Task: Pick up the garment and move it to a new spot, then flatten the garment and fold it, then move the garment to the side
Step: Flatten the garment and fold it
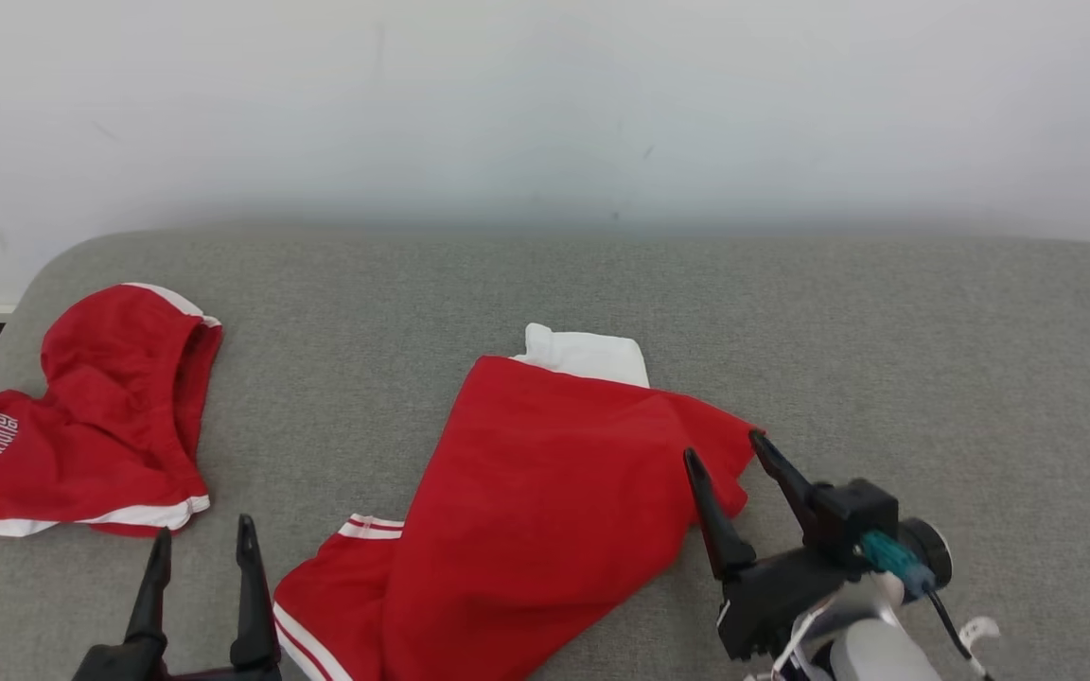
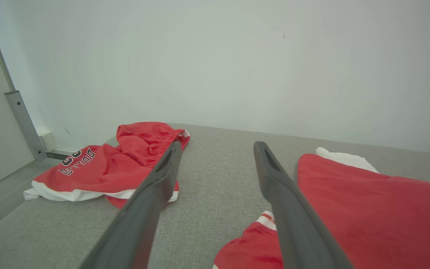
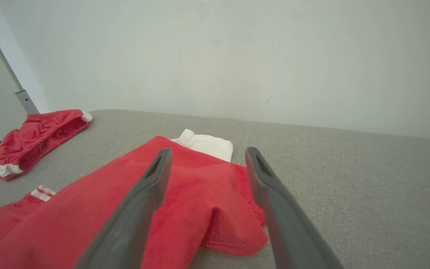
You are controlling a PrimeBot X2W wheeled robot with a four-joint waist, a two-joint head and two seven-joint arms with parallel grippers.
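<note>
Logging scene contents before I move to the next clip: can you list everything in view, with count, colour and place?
red fabric garment with a white end and striped trim: one, red and white, spread in the middle of the surface, reaching its near edge.
red garment with black-and-white lettering: one, red with white trim, crumpled at the surface's left end.
grey fabric-covered surface: one, grey, under both garments.
wall: one, white, behind the surface.
metal post: one, grey, against the wall at far left.
left gripper: one, dark, open and empty, lower left between the garments.
right gripper: one, dark, open and holding nothing, at the middle garment's right edge.
</note>
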